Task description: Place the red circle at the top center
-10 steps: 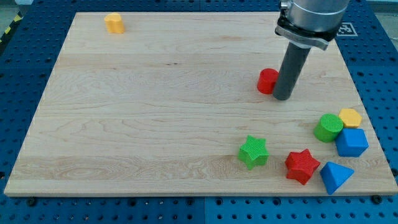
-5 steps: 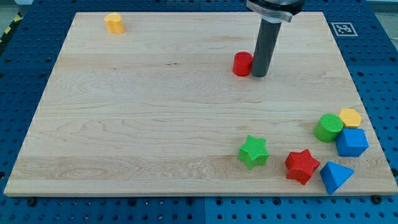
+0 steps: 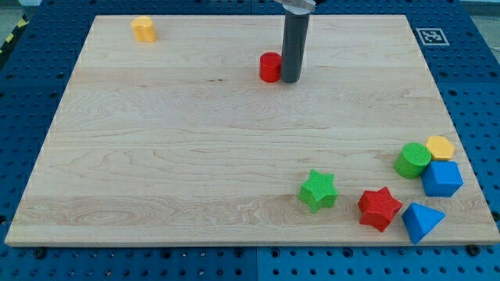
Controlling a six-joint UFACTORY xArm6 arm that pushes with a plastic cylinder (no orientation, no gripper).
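The red circle point(image 3: 270, 67) is a short red cylinder lying on the wooden board point(image 3: 156, 156), near the view's top, slightly right of the middle. My tip point(image 3: 290, 80) is the lower end of the dark rod and stands right against the red circle's right side, touching it.
A yellow block point(image 3: 143, 29) sits at the top left. At the bottom right lie a green star point(image 3: 319, 190), a red star point(image 3: 380, 208), a blue triangle point(image 3: 423, 222), a blue cube point(image 3: 442, 179), a green cylinder point(image 3: 412, 161) and a yellow hexagon point(image 3: 441, 147).
My tip has moved up and to the left across the board, pushing the red circle ahead of it up and left. The other blocks have not moved.
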